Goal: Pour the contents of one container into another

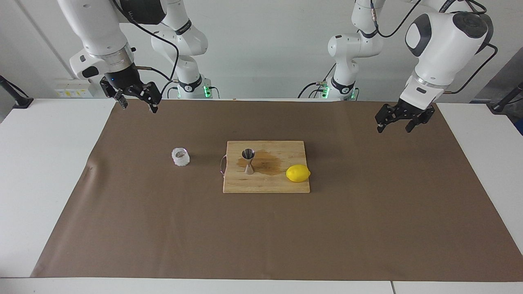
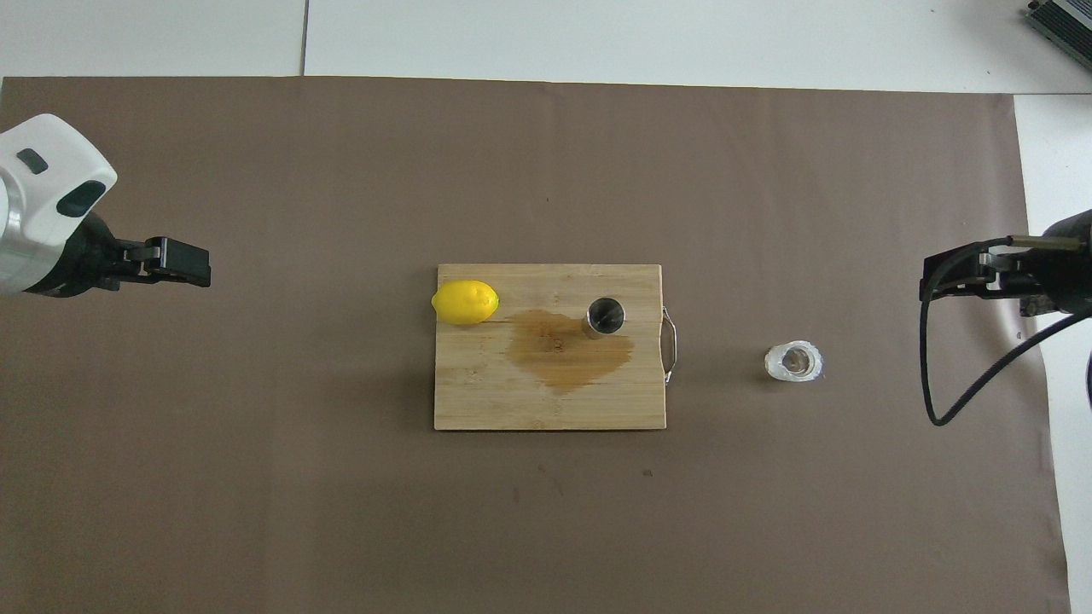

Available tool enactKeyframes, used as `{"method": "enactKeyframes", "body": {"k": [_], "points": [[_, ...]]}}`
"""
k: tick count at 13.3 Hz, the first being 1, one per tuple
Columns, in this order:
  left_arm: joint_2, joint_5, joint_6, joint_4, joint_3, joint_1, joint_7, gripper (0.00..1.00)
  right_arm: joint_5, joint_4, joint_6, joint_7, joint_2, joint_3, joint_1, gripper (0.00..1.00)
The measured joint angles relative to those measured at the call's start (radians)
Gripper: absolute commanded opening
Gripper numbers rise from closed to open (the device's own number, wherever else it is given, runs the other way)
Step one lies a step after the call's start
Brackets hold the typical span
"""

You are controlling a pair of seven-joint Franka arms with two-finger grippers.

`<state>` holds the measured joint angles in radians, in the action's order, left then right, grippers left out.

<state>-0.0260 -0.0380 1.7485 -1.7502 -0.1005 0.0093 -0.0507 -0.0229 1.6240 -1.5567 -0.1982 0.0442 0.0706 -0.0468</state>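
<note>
on the brown paper mat (image 1: 367, 212), toward the right arm's end of the table, stands the small squat clear glass cup with a bumpy whitish wall (image 1: 180, 157), upright and alone, well apart from the pale wooden cutting board (image 1: 265, 183). the overhead view looks straight into the cup (image 2: 794, 362) and shows its round mouth; the facing view shows only its frosted-looking side. on the board, near the end with the metal handle (image 1: 222, 165), the small shiny steel hourglass-shaped jigger (image 1: 248, 161) stands upright. its narrow waist shows in the facing view, while from overhead the jigger (image 2: 604, 316) is just a round open rim. it stands at the edge of a dark wet stain (image 2: 567, 351) on the wood. a yellow lemon (image 1: 298, 173) lies on the board's other end, at its edge. the right gripper (image 1: 138, 102) hangs in the air over the mat's edge, well apart from the cup, fingers spread and holding nothing. the left gripper (image 1: 395, 123) hangs over the mat at its own end, fingers likewise spread and empty. the right arm waits while the left arm moves.
</note>
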Motion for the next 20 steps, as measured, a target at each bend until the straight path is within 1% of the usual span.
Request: {"method": "enactKeyframes", "body": {"k": [4, 8, 10, 13, 20], "points": [[-0.003, 0.0, -0.013, 0.002, 0.036, -0.004, 0.045, 1.0, 0.0, 0.0, 0.0, 0.0, 0.0, 0.0, 0.0, 1.0], [-0.027, 0.0, -0.158, 0.058, 0.045, -0.004, 0.052, 1.0, 0.0, 0.0, 0.0, 0.0, 0.0, 0.0, 0.0, 1.0], [-0.037, 0.0, -0.19, 0.082, 0.046, -0.004, 0.052, 1.0, 0.0, 0.0, 0.0, 0.0, 0.0, 0.0, 0.0, 1.0], [-0.05, 0.0, -0.195, 0.09, 0.045, -0.005, 0.052, 1.0, 0.0, 0.0, 0.0, 0.0, 0.0, 0.0, 0.0, 1.0], [-0.051, 0.0, -0.204, 0.087, 0.046, -0.005, 0.052, 1.0, 0.0, 0.0, 0.0, 0.0, 0.0, 0.0, 0.0, 1.0]]}}
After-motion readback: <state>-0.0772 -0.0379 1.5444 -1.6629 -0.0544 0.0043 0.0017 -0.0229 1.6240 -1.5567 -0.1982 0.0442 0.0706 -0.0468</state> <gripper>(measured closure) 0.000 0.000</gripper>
